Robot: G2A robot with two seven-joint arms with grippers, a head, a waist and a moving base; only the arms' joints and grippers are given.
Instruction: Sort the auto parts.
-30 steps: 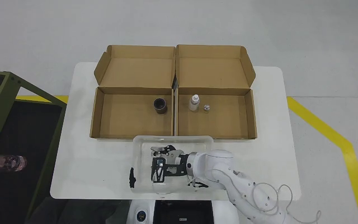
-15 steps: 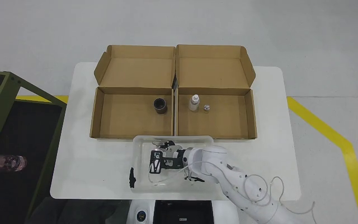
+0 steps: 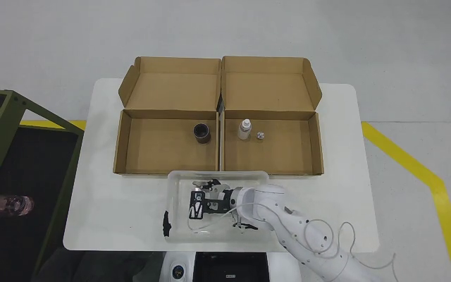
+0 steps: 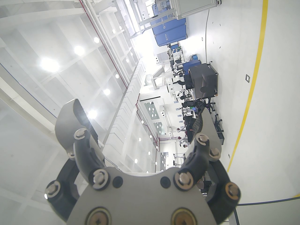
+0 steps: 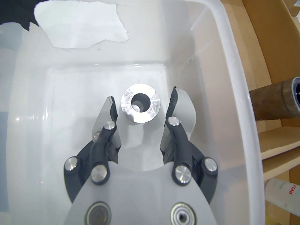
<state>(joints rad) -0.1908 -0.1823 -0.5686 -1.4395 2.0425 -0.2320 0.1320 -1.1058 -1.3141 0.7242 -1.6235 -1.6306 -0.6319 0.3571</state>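
Item: metal sleeve point(image 5: 140, 105), short and bored through, lying in the clear bin point(image 5: 225, 24) at the near edge of the table point(image 3: 338, 141).

We find it between the fingers of the right gripper point(image 5: 143, 105). They are spread, one on each side, just beside its round wall and, as far as we can tell, not yet pinching.

Its bored end faces the wrist, so we judge its long axis to run along the fingers' reach.

Left gripper point(image 4: 137, 115): fingers spread, holding nothing, aimed at the ceiling. We judge the right arm the nearer.

Cardboard boxes point(image 3: 296, 151): beyond the bin.
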